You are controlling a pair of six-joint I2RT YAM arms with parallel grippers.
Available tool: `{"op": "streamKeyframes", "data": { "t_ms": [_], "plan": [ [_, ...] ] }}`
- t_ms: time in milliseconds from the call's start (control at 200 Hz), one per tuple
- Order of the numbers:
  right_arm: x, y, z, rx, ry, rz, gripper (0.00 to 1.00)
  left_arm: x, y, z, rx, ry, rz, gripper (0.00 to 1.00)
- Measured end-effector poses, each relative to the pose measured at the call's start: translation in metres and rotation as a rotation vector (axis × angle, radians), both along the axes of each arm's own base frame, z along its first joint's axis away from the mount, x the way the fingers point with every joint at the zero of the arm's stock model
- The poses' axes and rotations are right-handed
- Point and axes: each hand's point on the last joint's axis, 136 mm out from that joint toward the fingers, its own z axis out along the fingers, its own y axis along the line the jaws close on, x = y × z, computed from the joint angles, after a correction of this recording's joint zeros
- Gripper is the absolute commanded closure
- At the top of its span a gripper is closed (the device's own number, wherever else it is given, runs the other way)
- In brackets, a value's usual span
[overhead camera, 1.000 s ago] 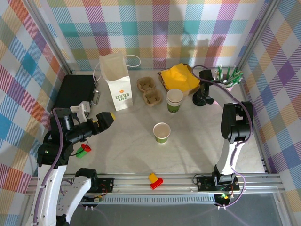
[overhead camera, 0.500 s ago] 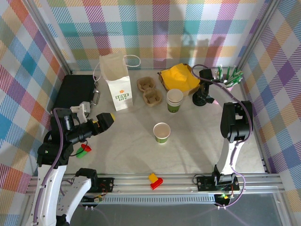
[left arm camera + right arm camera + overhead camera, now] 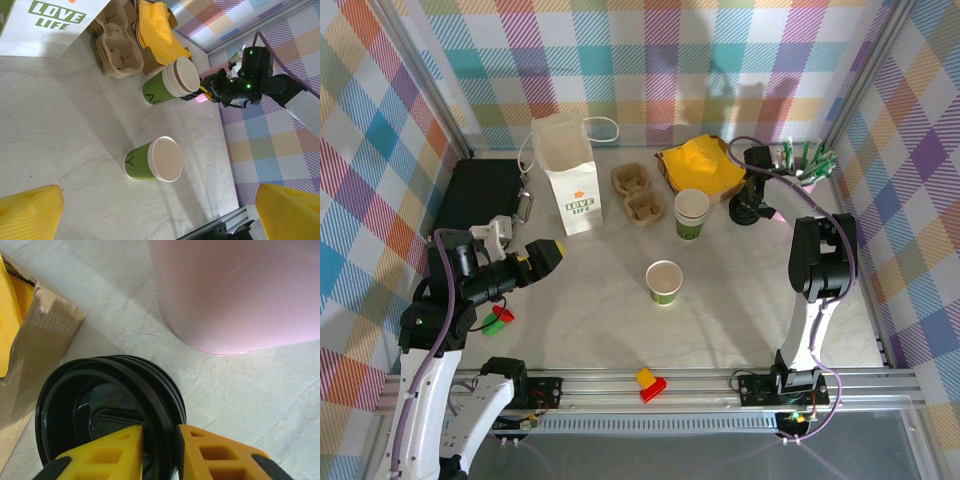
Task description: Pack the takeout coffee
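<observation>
Barely anything has shifted in the last second, just my right gripper [image 3: 160,434] narrowing. Now its yellow fingers pinch the rim of the black lids [image 3: 107,405], one inside and one outside, which looks like the way to peel a lid free. It's tight here: the pink cup [image 3: 240,290] is just beyond, the napkin box [image 3: 42,332] just left. The green cup [image 3: 664,281] waits uncovered on the counter [image 3: 590,300], well back toward my base and to the left. My left gripper [image 3: 542,255] hangs wide and empty.
</observation>
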Motion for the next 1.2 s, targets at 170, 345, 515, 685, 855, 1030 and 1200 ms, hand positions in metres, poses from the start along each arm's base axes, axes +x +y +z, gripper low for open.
{"op": "streamKeyframes", "data": {
  "t_ms": [170,345,515,685,855,1030,1200],
  "plan": [
    [0.000,0.001,0.000,0.004,0.001,0.006,0.72,0.000,0.000,0.000,0.000,0.001,0.000,0.02],
    [0.001,0.004,0.000,0.016,0.002,0.023,0.67,0.000,0.000,0.000,0.001,0.000,0.000,0.02],
    [0.003,0.007,0.000,0.031,-0.004,0.030,0.68,0.000,0.000,0.000,0.002,0.000,-0.002,0.02],
    [0.004,0.009,0.001,0.044,-0.006,0.036,0.69,0.000,0.000,0.000,0.002,0.000,-0.002,0.02],
    [0.004,0.010,0.001,0.046,-0.005,0.040,0.75,0.000,0.000,0.000,0.002,-0.002,-0.001,0.02],
    [0.004,0.010,0.001,0.045,-0.004,0.042,0.80,-0.001,0.000,0.000,0.003,-0.002,-0.001,0.02],
    [0.004,0.010,0.001,0.042,-0.001,0.048,0.85,-0.001,0.000,-0.001,0.003,0.000,-0.001,0.02]
  ]
}}
